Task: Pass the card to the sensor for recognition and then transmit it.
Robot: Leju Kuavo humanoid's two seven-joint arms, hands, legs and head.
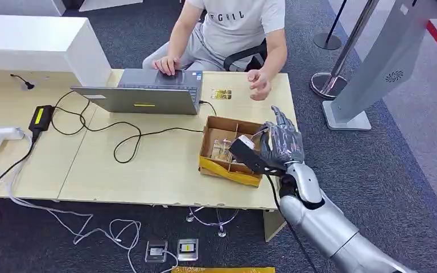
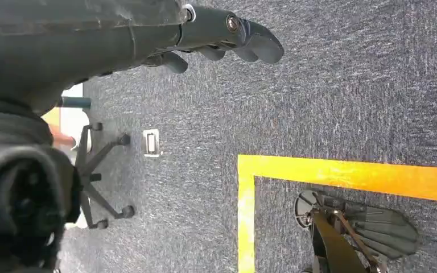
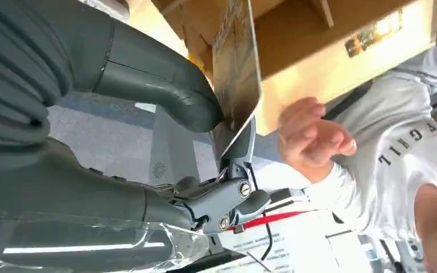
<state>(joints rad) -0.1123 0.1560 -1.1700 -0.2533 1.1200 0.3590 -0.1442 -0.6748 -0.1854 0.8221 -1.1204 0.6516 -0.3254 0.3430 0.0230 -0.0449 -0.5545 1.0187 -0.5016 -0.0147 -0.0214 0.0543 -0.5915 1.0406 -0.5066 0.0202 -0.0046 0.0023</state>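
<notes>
The right hand (image 1: pixel 281 145) is up over the right end of the counter (image 1: pixel 148 176), just above the cardboard box (image 1: pixel 230 149). It pinches a shiny card (image 3: pixel 238 79) between its thick thumb (image 3: pixel 165 85) and a dark finger (image 3: pixel 236 153), so the card is held in this hand, above the box. The box sits near the front right corner of the counter and has little walls inside.

A second card (image 1: pixel 221 94) lies flat near the back right edge of the counter. A person in a grey shirt (image 1: pixel 239 23) sits behind the counter. One hand of the person (image 1: pixel 259 85) is held up near that card, close to the robot's hand. The other rests on the laptop (image 1: pixel 148 94).

The left hand (image 2: pixel 222 40) hangs down over the grey carpet (image 2: pixel 347 85) with its fingers curled in a little. It holds nothing.
</notes>
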